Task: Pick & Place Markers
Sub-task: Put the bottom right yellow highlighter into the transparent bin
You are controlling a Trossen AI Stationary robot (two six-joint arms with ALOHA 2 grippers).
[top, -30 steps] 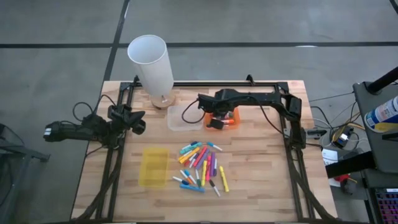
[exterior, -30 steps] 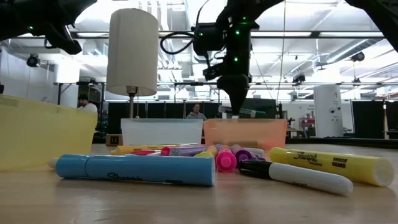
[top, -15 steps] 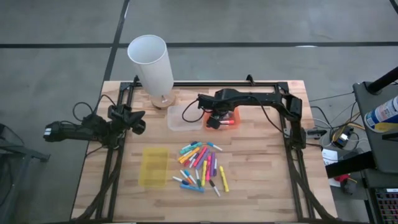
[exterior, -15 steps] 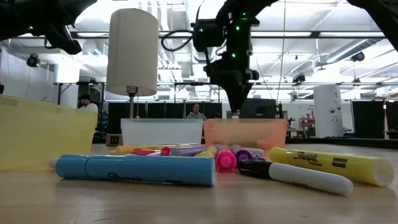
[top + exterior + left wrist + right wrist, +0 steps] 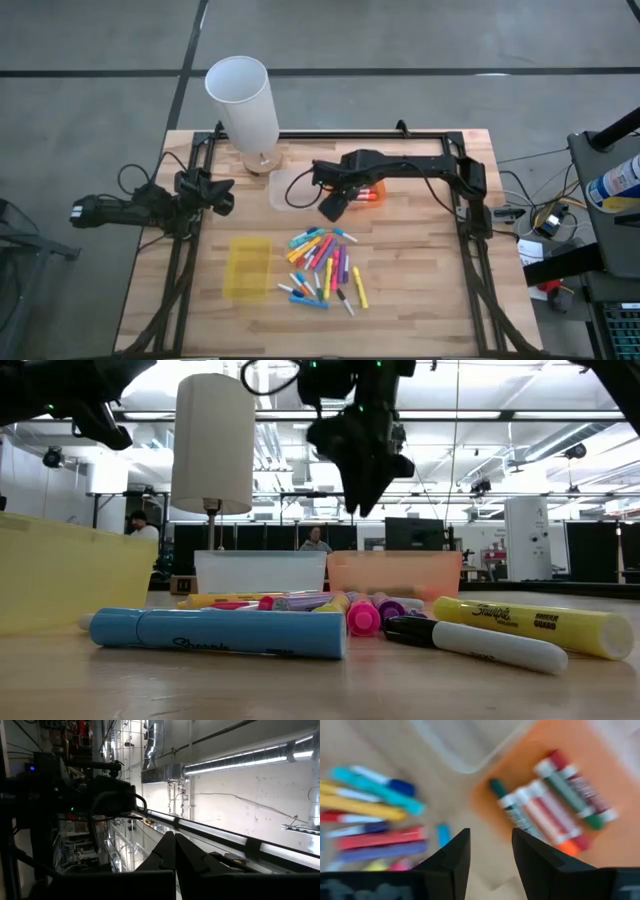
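Hovering open and empty at frame centre, right hand [image 5: 331,209] nearer the markers [image 5: 322,266] lying below it, long axes mostly up-down.

Pale, smooth wooden table [image 5: 420,270] with visible plank grain. 3 translucent plastic trays [image 5: 247,268], lightly glossy. Smooth plastic markers [image 5: 325,265]. Matt white lampshade [image 5: 243,100]. Matt black gripper fingers [image 5: 451,865].

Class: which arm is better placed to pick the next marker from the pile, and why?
Right. The right gripper hangs open just beside the pile; the left gripper is shut at the table's left edge.
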